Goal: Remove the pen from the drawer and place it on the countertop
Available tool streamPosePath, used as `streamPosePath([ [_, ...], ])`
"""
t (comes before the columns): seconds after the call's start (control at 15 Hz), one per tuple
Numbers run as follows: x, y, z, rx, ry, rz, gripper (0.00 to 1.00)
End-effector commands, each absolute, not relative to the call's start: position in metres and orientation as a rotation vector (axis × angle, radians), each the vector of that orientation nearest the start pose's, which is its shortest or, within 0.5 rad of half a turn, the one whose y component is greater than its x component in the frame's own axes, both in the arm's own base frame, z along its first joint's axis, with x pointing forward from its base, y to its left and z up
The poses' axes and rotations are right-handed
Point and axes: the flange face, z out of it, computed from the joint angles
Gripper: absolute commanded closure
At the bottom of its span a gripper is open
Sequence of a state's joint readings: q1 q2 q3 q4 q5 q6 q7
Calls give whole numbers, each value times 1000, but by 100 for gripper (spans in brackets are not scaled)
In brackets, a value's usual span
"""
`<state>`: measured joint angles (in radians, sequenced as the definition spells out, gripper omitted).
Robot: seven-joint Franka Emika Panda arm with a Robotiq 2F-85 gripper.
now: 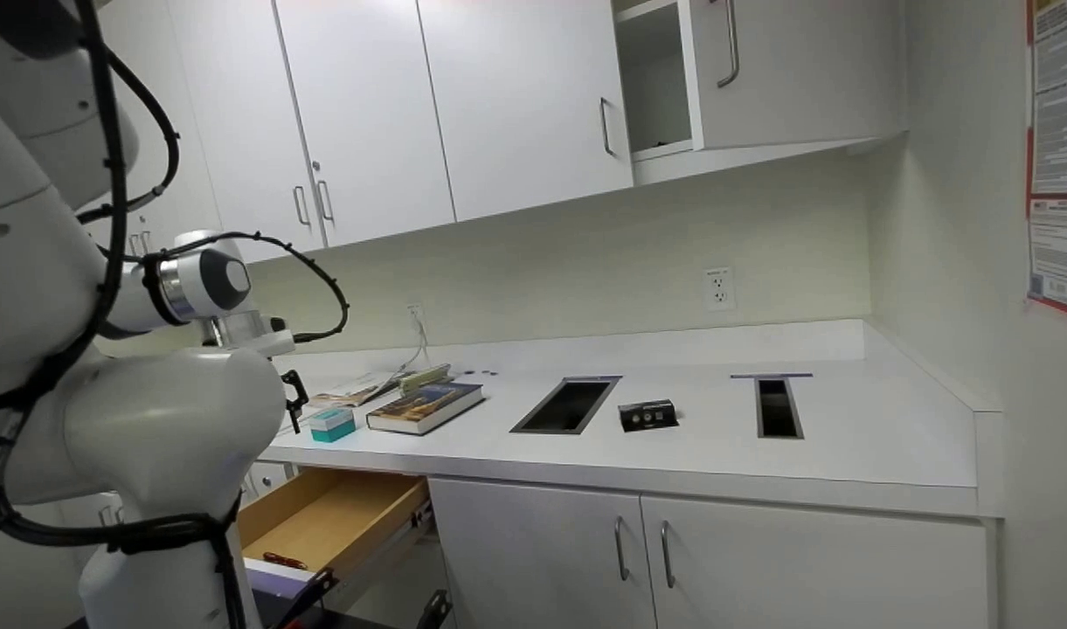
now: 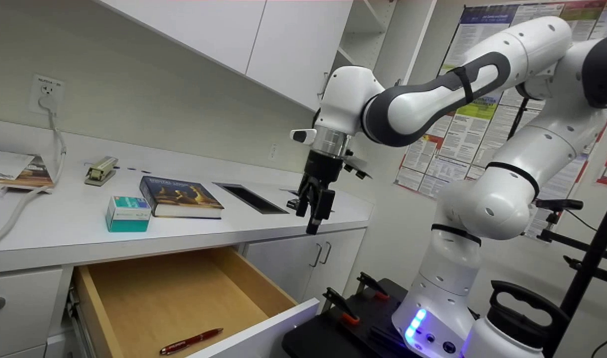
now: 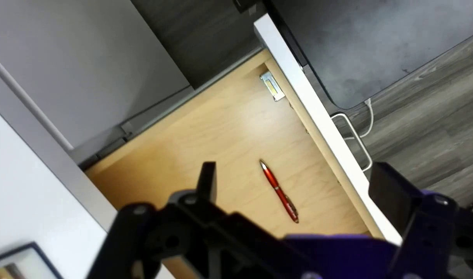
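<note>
A red pen with a silver tip [image 3: 279, 190] lies flat on the tan floor of the open drawer [image 3: 221, 128], near its white front panel. The pen also shows in both exterior views [image 1: 284, 560] [image 2: 191, 342]. The drawer is pulled out below the white countertop [image 2: 69, 223], which also shows in an exterior view [image 1: 883, 437]. My gripper [image 3: 296, 174] is open and empty, its fingers wide apart. In the wrist view the pen lies between the two fingers, well below them. In an exterior view the gripper [image 2: 312, 219] hangs pointing down, above drawer height.
A teal-and-white box [image 2: 128, 215], a book [image 2: 184, 197] and a stapler [image 2: 101, 169] stand on the countertop. A black box [image 1: 648, 416] lies between two dark rectangular openings. A black table [image 3: 375, 50] is close to the drawer front. Upper cabinets hang above.
</note>
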<state>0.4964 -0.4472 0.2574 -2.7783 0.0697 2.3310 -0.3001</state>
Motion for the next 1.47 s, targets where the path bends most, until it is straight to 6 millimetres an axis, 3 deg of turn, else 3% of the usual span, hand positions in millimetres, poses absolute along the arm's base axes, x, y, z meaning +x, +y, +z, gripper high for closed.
streamPosePath([
  [0.0,266,285,286,-2644,-1779,-31,0],
  [0.33,264,326,226,-2431,-2089,-91,0],
  [0.4,252,311,242,-2481,-2046,-96,0],
  [0.53,256,319,225,-2443,-2084,-67,0],
  [0.8,262,325,222,-2436,-2081,-61,0],
  [1.4,305,329,202,-2404,-2058,-155,0],
])
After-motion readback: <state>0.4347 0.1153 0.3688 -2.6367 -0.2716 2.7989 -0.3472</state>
